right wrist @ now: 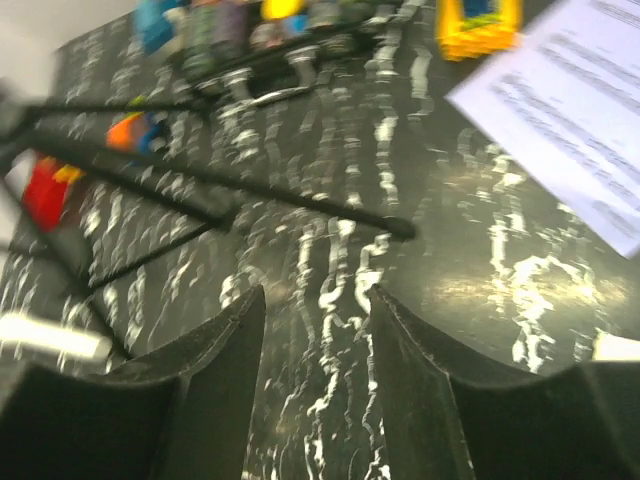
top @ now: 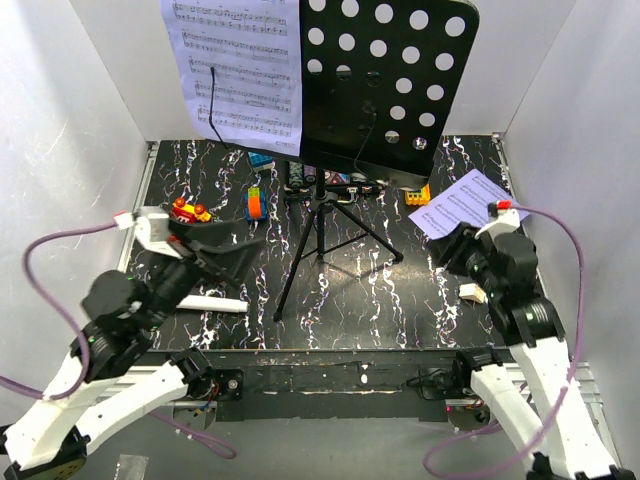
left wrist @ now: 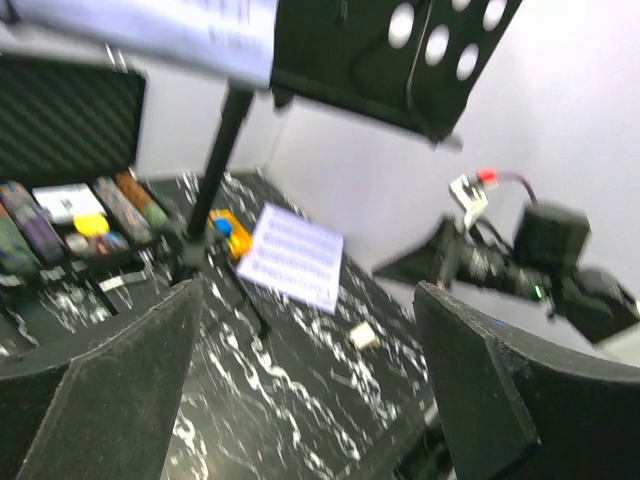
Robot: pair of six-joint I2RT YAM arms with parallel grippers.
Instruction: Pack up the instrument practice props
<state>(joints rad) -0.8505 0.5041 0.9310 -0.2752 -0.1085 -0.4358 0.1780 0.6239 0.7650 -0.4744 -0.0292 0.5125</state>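
Upper centre of the overhead view, I see the music stand [top: 330, 125], its top cut off, hiding most of the case [top: 300, 178]. My left gripper [left wrist: 310, 390] gapes wide and empty. My right gripper [right wrist: 318, 390] is parted and also empty. One sheet [top: 462, 205] lies at right. The microphone [top: 218, 303] is half hidden under my left arm.

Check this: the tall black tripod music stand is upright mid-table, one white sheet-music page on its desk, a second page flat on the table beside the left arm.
Wrong arm: the top external view shows the second white sheet-music page flat on the black marbled table beside the right arm. The rest holds.
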